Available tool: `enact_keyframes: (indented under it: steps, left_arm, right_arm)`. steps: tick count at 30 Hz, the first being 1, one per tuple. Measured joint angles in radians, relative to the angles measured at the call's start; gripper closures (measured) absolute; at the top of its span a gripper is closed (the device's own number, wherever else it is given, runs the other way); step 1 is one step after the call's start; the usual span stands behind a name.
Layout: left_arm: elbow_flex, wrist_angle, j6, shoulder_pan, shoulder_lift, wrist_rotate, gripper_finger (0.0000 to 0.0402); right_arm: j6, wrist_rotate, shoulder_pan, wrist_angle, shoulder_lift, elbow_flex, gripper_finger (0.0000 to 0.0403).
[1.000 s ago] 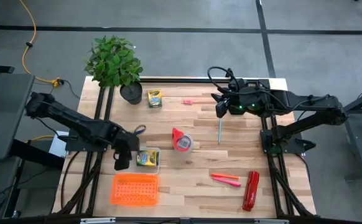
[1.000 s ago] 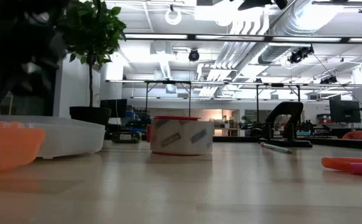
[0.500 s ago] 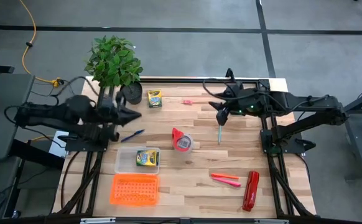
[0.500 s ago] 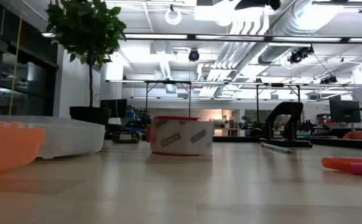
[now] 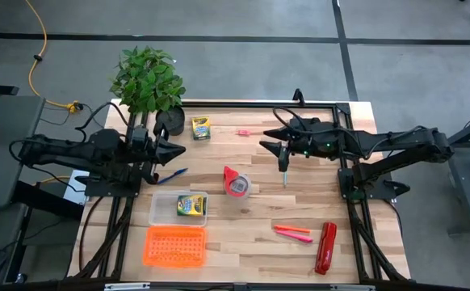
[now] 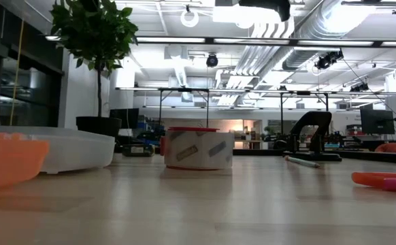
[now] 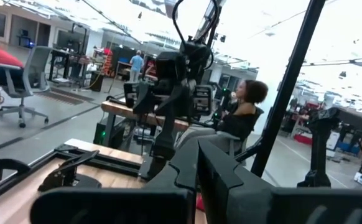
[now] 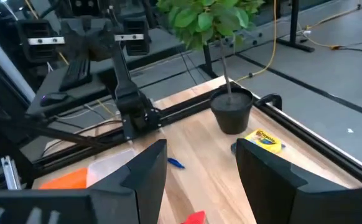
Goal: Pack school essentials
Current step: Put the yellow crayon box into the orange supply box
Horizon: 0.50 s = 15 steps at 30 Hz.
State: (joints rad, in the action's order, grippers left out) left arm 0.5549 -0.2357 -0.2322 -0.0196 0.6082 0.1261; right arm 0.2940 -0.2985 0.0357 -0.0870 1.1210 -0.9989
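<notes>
I see a pale wood-striped desk (image 5: 251, 202) carrying a yellow-green crayon box (image 5: 200, 127) with dark print, another (image 5: 190, 205) inside a clear tray (image 5: 161, 208), and an orange perforated lid (image 5: 174, 246). The pen (image 5: 173, 174) is blue, the pencil (image 5: 284, 172) teal, the markers (image 5: 292, 233) pink-red, the stapler (image 5: 325, 247) deep red. My tape roll (image 5: 237, 183) shows red and grey; both arms are black.

One camera looks straight down on the desk (image 5: 243, 202), one skims level along it close to the tape roll (image 6: 198, 149), which both show.

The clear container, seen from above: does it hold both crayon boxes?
No: the clear container holds one crayon box; the other crayon box lies beside the plant pot.
</notes>
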Motion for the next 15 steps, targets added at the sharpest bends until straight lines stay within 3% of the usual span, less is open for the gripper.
enact_keyframes:
  steps: [15]
  left_arm:
    - [0.000, 0.006, 0.042, 0.000, 0.002, 0.001, 0.0399]
  right_arm:
    - [-0.115, 0.041, 0.000, 0.002, 0.000, 0.000, 0.0219]
